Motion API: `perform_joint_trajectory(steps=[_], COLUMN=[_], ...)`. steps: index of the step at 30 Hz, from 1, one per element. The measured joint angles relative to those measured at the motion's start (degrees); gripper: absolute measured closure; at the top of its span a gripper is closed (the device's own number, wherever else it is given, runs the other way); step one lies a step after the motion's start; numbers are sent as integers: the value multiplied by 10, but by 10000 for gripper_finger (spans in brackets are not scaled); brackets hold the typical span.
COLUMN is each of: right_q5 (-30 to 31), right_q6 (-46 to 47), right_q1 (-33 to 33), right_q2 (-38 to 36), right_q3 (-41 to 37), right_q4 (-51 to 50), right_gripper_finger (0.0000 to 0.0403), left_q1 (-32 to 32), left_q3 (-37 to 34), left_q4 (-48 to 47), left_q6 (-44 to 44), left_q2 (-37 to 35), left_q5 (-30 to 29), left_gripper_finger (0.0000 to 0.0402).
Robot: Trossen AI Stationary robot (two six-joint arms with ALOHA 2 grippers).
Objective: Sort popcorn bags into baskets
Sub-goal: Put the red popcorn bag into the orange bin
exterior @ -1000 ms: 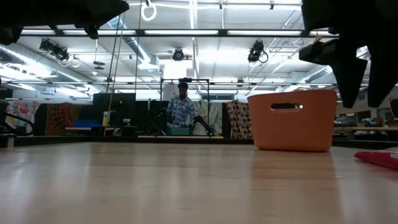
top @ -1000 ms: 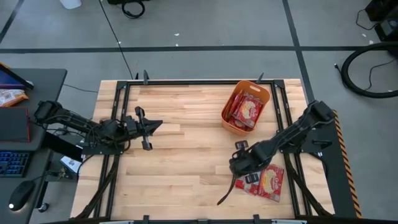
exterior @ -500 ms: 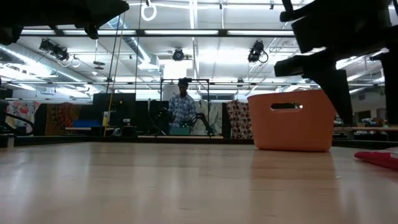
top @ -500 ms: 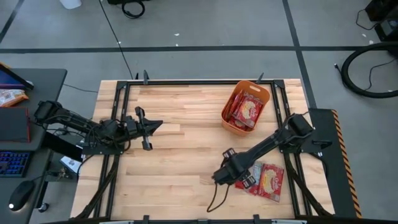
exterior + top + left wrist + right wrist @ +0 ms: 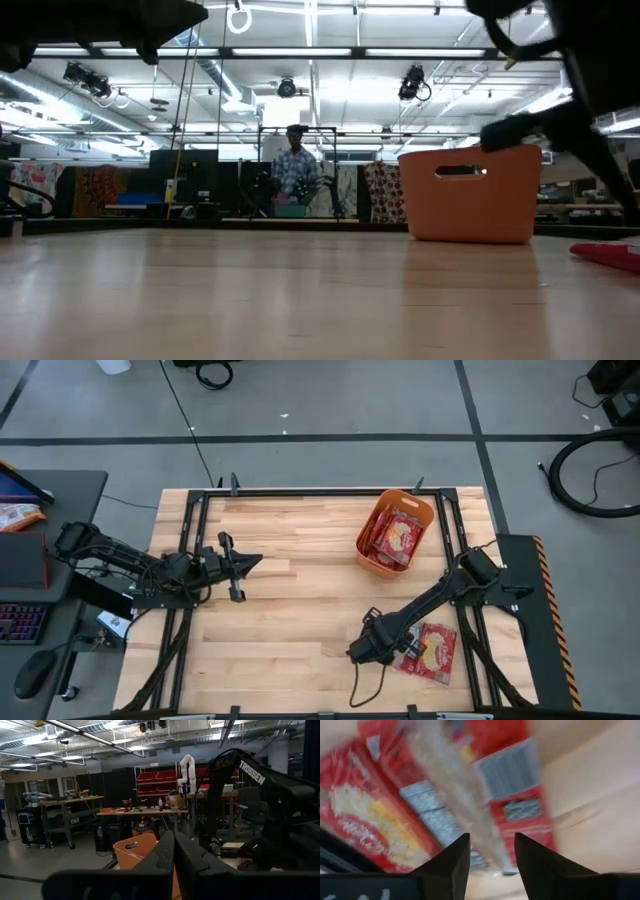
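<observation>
Two or more red popcorn bags lie flat on the table near its right near corner. In the low view they show as a red sliver. More red packets lie in the orange basket, which stands toward the far right. My right gripper hovers at the left edge of the loose bags. Its wrist view shows the fingers open over a bag with grey panels and one with a cream-yellow graphic. My left gripper waits shut at the table's left side.
The basket has a cut-out handle facing the near side. A dark cable hangs from my right arm toward the near edge. A desk with a keyboard and mouse stands left of the table. A person stands far behind it.
My right gripper has swung from beside the loose bags toward the table's left and near edge, then settled back beside them, closer to the near edge. Its arm now stretches out lower over the table. The bags and basket have stayed where they were.
</observation>
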Motion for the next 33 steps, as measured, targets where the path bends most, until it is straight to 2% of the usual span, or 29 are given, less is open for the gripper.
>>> perform_joint_trajectory(steps=[6, 12, 16, 23, 28, 33], right_q5=[-2, 49, 52, 49, 42, 67], right_q6=[2, -14, -9, 19, 38, 66], right_q1=[28, 51, 51, 46, 41, 27], right_q2=[0, -3, -4, -2, -1, 3], right_q3=[-32, -63, -73, -71, -66, -20], right_q4=[27, 75, 80, 78, 70, 1], right_gripper_finger=[246, 254, 286, 392, 391, 396], left_q1=[0, 0, 0, 0, 0, 0], left_q3=[0, 0, 0, 0, 0, 0], left_q4=[-1, 0, -1, -1, -1, -1], left_q6=[-8, -8, -8, -9, -9, -9], left_q2=[0, 0, 0, 0, 0, 0], left_q5=[0, 0, 0, 0, 0, 0], left_gripper_finger=[390, 390, 390, 390, 390, 390])
